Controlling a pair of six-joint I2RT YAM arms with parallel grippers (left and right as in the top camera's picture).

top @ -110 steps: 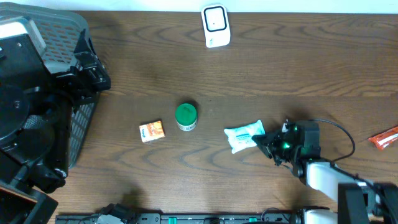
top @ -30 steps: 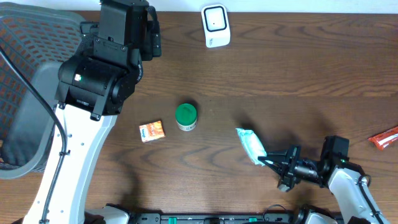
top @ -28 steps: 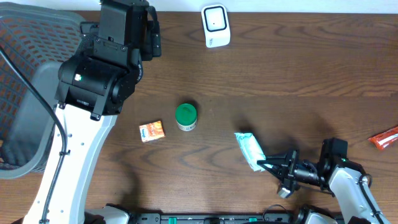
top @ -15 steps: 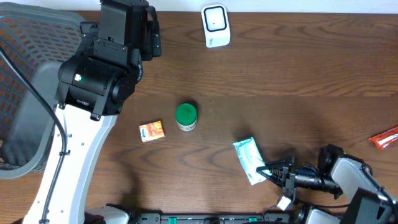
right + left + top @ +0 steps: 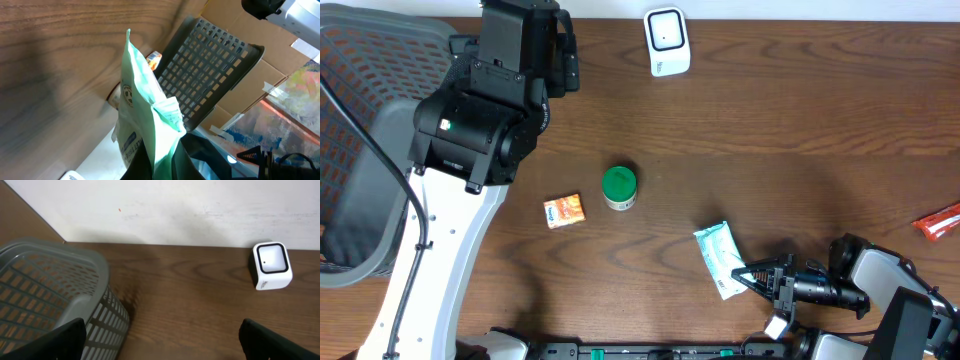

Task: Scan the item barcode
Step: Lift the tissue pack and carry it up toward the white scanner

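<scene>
The item, a white and mint-green tissue packet (image 5: 718,258), hangs above the table near its front edge, right of centre. My right gripper (image 5: 748,274) is shut on the packet's right end. In the right wrist view the packet (image 5: 142,115) stands edge-on, pinched between the right gripper's (image 5: 165,165) dark fingers; no barcode is legible. The white scanner (image 5: 667,41) stands at the table's back edge, also in the left wrist view as the scanner (image 5: 270,265). My left gripper (image 5: 162,347) is raised high and open, with nothing between its fingertips (image 5: 55,342).
A green-lidded jar (image 5: 619,186) and a small orange packet (image 5: 563,210) sit mid-table, left of the held packet. A red wrapper (image 5: 938,221) lies at the right edge. A grey mesh basket (image 5: 45,295) stands at the left, beneath the left arm (image 5: 480,110).
The right gripper has carried the tissue packet toward the table's front edge and turned it. The left arm came down from over the basket earlier and has held still during the last second.
</scene>
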